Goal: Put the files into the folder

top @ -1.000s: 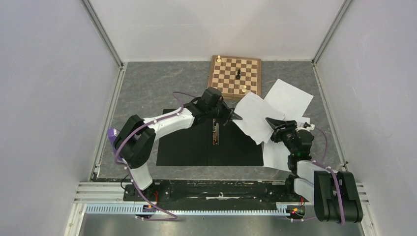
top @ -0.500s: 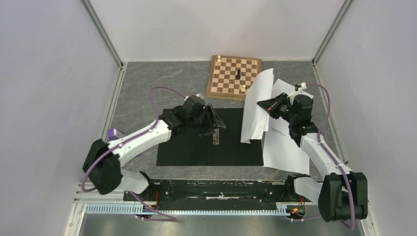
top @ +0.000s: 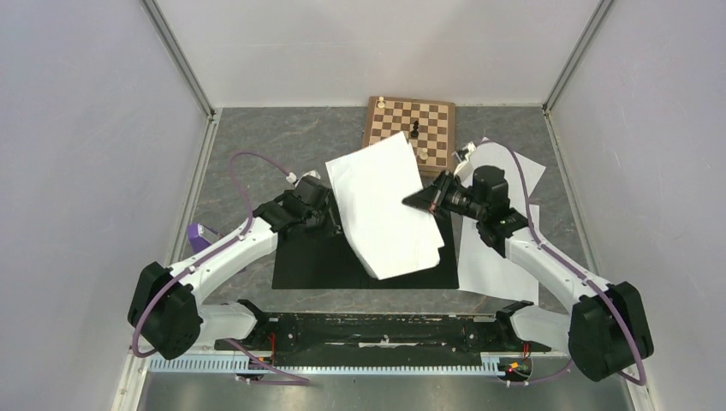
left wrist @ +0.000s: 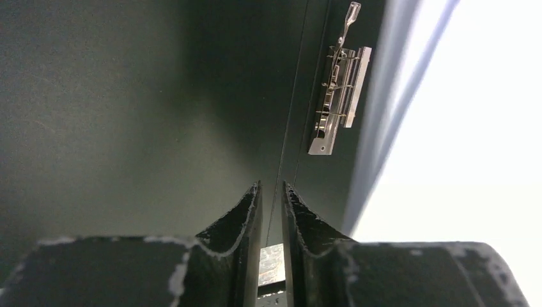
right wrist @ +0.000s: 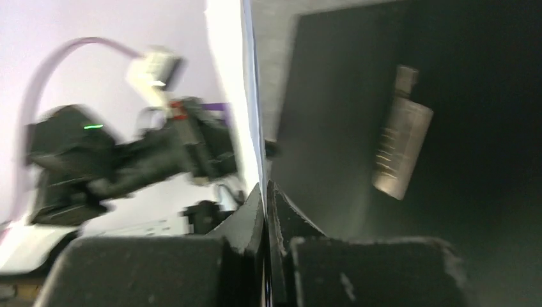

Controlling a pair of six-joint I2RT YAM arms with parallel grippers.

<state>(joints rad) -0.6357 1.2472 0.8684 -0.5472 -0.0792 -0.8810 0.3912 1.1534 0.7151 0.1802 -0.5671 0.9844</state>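
The folder (top: 308,261) lies open in the middle of the table, black inside up. My right gripper (top: 413,202) is shut on the edge of a white paper sheet (top: 381,205) and holds it tilted above the folder's middle and right half. In the right wrist view the sheet's edge (right wrist: 250,96) runs up from the gripper (right wrist: 264,185), beside the folder (right wrist: 486,96) and its spine clip (right wrist: 399,150). My left gripper (top: 330,220) is shut and empty, low over the folder's left half (left wrist: 128,115), near the clip (left wrist: 339,96). The sheet (left wrist: 473,160) hangs at its right.
More white sheets (top: 524,171) lie on the table at the right (top: 501,261) and behind my right arm. A wooden chessboard (top: 407,128) with a few pieces sits at the back. A purple metronome (top: 197,235) stands at the left behind my left arm.
My right gripper carried the sheet left, from beside the folder to over its middle. My left gripper drew back left, off the spine clip.
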